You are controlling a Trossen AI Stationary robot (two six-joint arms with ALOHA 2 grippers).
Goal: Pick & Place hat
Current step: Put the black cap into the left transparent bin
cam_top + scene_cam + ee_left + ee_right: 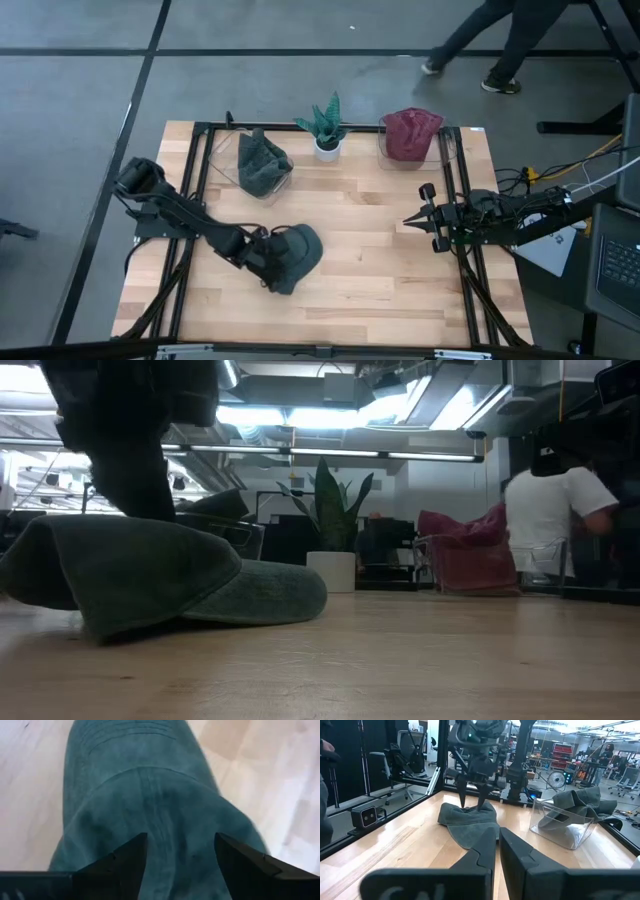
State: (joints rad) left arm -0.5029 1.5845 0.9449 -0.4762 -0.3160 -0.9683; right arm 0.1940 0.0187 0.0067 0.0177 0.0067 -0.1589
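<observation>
Lying flat near the front middle of the wooden desk (380, 270), dark green hat (295, 255), left gripper (268, 258) spread wide over its crown with fingers (122, 865) astride the cloth, right gripper (412, 219) closed and empty at the desk's right side.

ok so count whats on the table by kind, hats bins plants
hats: 3, a green hat loose on the wood under the left gripper, a green hat in the left bin, a red hat in the right bin
clear bins: 2, left bin, right bin
potted plants: 1, potted plant
total: 6
</observation>
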